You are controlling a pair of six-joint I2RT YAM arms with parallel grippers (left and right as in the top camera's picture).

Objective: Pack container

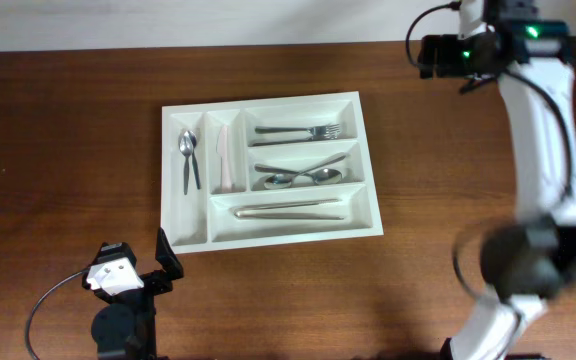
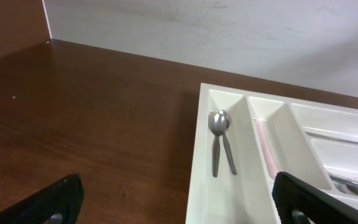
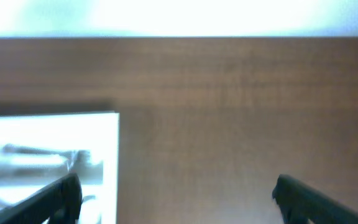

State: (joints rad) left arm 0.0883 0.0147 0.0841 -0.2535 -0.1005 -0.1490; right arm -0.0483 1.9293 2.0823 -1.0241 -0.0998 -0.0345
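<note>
Stocked cutlery tray [image 1: 186,222] mid-table, closest to the left gripper [image 2: 179,202].

Sits on the dark wooden table [image 1: 68,150] with the long axis running left to right in the overhead view, skewed slightly. Lies just ahead and to the right of the left gripper, near-left corner beside one fingertip. Lies well apart from the right gripper [image 3: 176,193], which hangs beyond the far right corner and faces back toward it. Shows both grippers spread wide, holding nothing. Looks like white, glossy, rigid plastic with five compartments:
- two teaspoons [image 1: 189,158] in the outer narrow slot
- a pale pinkish piece [image 1: 224,158] in the next narrow slot
- forks [image 1: 298,131] in the far wide bay
- spoons [image 1: 303,177] in the middle bay
- long pale utensils [image 1: 288,211] in the near bay, too small to name

Suggests packing close to complete, and favours the left arm for any further reach.
</note>
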